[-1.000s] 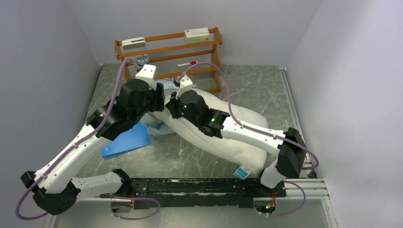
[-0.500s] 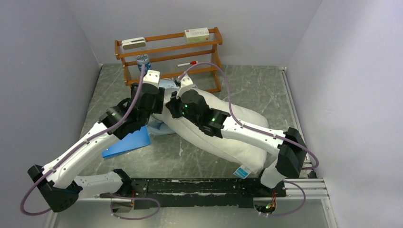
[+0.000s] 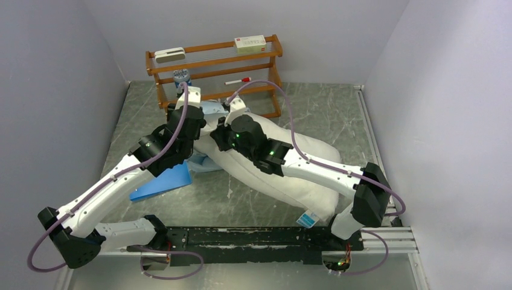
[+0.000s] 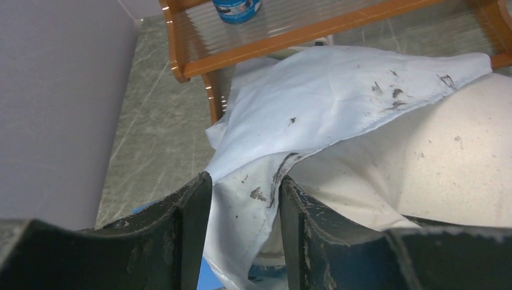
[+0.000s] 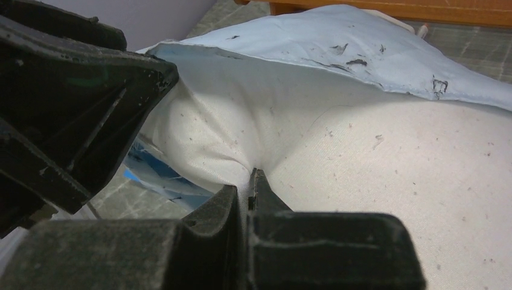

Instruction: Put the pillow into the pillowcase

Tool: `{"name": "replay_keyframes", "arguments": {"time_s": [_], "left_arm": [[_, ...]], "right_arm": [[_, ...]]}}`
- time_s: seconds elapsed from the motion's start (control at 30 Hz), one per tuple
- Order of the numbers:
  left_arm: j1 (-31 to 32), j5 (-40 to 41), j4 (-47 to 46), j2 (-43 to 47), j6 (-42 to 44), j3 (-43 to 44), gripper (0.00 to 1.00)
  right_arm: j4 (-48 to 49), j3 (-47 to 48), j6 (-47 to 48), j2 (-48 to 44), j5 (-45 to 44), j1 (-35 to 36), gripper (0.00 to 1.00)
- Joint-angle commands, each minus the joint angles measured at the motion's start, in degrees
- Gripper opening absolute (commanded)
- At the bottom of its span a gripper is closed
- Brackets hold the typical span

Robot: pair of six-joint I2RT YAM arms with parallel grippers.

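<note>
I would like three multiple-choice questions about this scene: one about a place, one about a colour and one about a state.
1. Where does the wooden rack stand?
A) at the far edge of the table, behind the pillow
B) between the arm bases
C) on top of the pillow

2. What colour is the pillowcase?
A) red
B) light blue
C) black

3. What is the right gripper doing?
A) open, high above the table
B) shut on a fold of the pillow
C) holding a pen

Answers:
1 A, the top view shows it beyond the pillow.
2 B, the right wrist view shows pale blue cloth.
3 B, its fingers pinch speckled white fabric.
</note>
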State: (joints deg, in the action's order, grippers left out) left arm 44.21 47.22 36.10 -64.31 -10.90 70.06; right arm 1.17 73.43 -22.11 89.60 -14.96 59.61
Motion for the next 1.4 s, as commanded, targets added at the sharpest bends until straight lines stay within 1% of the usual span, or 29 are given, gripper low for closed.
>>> {"name": "replay_keyframes", "arguments": {"time_s": [0.0,0.07,0.13,0.2,0.27,0.3,0.33,0.47,0.5,0.63,0.8,0.9,1.0,1.07,1.17,1.23,1.3,1.37], "left_arm": [[0.3,5.0,-1.1,-1.4,0.7,0.1,0.51],[0.2,5.1,-0.7,-1.8,0.3,0.3,0.5],[0.3,4.5,-1.0,-1.7,0.5,0.2,0.44],[0.3,3.1,-1.5,-1.2,0.8,0.5,0.31],[0.3,0.9,-1.7,-0.7,1.3,1.4,0.15],[0.3,-0.8,-1.4,-0.6,1.4,2.0,0.08],[0.2,-3.0,-1.1,-0.5,1.5,3.1,0.05],[0.2,-16.1,-1.1,0.8,1.8,6.9,0.05],[0.3,-21.5,-2.2,1.6,1.8,6.9,0.05],[0.2,-36.9,-8.8,5.3,0.4,6.1,0.05],[0.3,-50.3,-14.6,6.6,-4.7,6.9,0.05],[0.2,-59.7,-17.7,5.2,-8.2,7.1,0.05],[0.3,-66.0,-21.9,4.6,-13.0,5.8,0.05],[0.3,-69.0,-25.4,4.7,-16.1,4.4,0.05],[0.4,-71.1,-28.8,5.0,-19.0,2.9,0.05],[0.4,-70.7,-28.2,5.0,-19.4,2.3,0.05],[0.4,-68.0,-24.9,5.4,-18.3,2.0,0.05],[0.4,-61.9,-19.6,6.5,-16.7,1.3,0.05]], "right_arm": [[8.6,-0.4,-2.3,-3.3,1.0,-0.3,0.0],[8.8,-0.7,-2.6,-3.3,1.3,-0.2,0.0],[8.9,-1.0,-2.8,-3.3,1.5,-0.3,0.0],[9.3,-1.5,-3.2,-3.5,1.8,-0.2,0.0],[9.9,-1.9,-3.4,-3.7,2.3,-0.2,0.0],[10.2,-2.1,-3.4,-3.8,2.7,-0.2,0.0],[10.5,-2.3,-3.5,-3.9,3.0,-0.2,0.0],[11.7,-3.0,-3.7,-5.2,3.9,-0.2,0.0],[11.5,-2.8,-3.8,-5.5,4.0,-0.3,0.0],[12.0,-3.1,-5.2,-7.5,5.3,-0.2,0.0],[15.2,-5.6,-7.3,-10.4,3.8,-0.2,0.0],[17.4,-6.4,-8.3,-11.3,0.8,-0.1,0.0],[21.5,-8.7,-10.1,-12.3,-2.5,-0.2,0.0],[24.1,-10.4,-11.1,-12.3,-3.9,-0.2,0.0],[26.7,-12.9,-13.3,-11.4,-4.2,-0.1,0.0],[28.4,-15.1,-14.5,-11.4,-3.1,-0.1,0.0],[29.5,-17.7,-15.0,-12.1,-0.6,-0.1,0.0],[28.4,-19.4,-14.3,-14.0,1.7,-0.1,0.15]]}}
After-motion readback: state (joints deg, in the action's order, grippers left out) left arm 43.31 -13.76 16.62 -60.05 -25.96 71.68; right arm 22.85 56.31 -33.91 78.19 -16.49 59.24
